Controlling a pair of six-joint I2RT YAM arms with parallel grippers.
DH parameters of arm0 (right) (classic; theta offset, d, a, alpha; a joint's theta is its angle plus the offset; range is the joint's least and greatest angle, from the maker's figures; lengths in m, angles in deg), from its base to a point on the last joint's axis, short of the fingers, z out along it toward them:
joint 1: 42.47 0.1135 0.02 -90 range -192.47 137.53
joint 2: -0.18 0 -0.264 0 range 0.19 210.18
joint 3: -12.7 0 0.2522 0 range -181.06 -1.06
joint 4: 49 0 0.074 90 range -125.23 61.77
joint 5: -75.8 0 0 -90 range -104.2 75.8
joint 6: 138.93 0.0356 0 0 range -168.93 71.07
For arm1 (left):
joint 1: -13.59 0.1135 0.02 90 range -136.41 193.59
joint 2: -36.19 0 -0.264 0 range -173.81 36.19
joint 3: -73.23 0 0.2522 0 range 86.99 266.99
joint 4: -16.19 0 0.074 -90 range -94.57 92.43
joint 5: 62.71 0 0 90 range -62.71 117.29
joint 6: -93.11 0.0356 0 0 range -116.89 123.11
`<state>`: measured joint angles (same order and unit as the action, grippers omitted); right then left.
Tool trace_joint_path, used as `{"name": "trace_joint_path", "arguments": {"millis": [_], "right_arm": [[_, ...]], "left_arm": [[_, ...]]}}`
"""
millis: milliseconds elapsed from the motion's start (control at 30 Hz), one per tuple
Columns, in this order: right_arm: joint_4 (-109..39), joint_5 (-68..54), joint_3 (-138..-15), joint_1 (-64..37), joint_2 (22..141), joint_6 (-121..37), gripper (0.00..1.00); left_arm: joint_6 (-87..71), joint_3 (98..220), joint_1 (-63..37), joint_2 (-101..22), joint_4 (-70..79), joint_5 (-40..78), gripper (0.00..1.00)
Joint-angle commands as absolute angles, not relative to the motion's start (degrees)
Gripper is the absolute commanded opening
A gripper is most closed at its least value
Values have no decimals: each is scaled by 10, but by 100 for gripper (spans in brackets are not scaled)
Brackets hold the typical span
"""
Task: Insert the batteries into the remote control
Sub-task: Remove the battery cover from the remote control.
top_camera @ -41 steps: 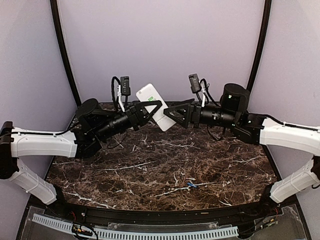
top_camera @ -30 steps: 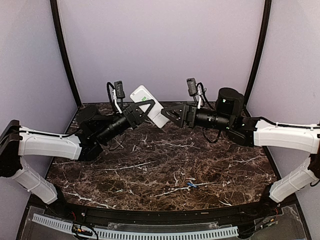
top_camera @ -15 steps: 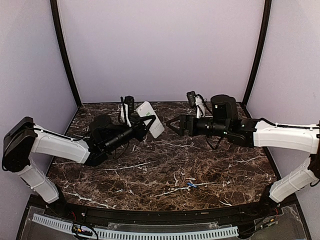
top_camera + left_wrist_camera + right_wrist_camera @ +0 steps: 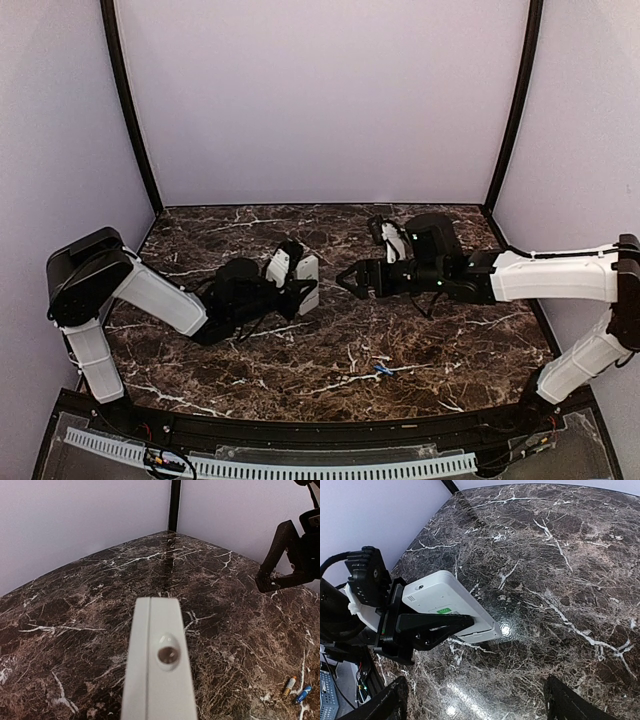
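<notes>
The white remote control (image 4: 308,283) is gripped by my left gripper (image 4: 300,288), low over the marble table and left of centre. In the right wrist view the remote control (image 4: 447,602) is tilted, its lower end close to the tabletop, with a black left finger (image 4: 427,627) across its side. In the left wrist view the remote control (image 4: 157,670) points end-on and hides my own fingers. My right gripper (image 4: 350,280) stands open just right of it, holding nothing; its fingertips (image 4: 390,705) frame bare marble. Two small batteries (image 4: 296,690) lie on the table; they are a blue speck (image 4: 383,369) near the front.
Dark marble tabletop (image 4: 330,340) is enclosed by lilac walls and black corner posts (image 4: 512,110). A perforated white strip (image 4: 280,465) runs along the near edge. The right gripper's fingers (image 4: 282,555) show at the top right of the left wrist view.
Both arms have come down from a raised position at the back to a lower one above the table. The left still holds the remote; the right has stayed open beside it.
</notes>
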<state>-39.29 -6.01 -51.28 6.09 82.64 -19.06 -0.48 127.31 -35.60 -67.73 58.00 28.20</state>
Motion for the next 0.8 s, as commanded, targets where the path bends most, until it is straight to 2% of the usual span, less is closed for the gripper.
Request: {"name": "trace_joint_path", "arguments": {"millis": [0,267,467,633,767], "right_arm": [[-398,-67,-502,57,837,-209,90],[-380,-61,-511,57,864,-221,89],[-396,-48,-505,57,863,-238,89],[-483,-48,-477,68,849,-294,88],[-563,-73,-447,82,858,-356,89]], "left_arm": [[90,1292,-368,-674,569,300,0],[136,1285,-378,-704,557,344,0],[31,1297,-378,-679,553,324,0],[-95,1319,-378,-622,539,299,0],[-139,1322,-378,-581,528,310,0]]}}
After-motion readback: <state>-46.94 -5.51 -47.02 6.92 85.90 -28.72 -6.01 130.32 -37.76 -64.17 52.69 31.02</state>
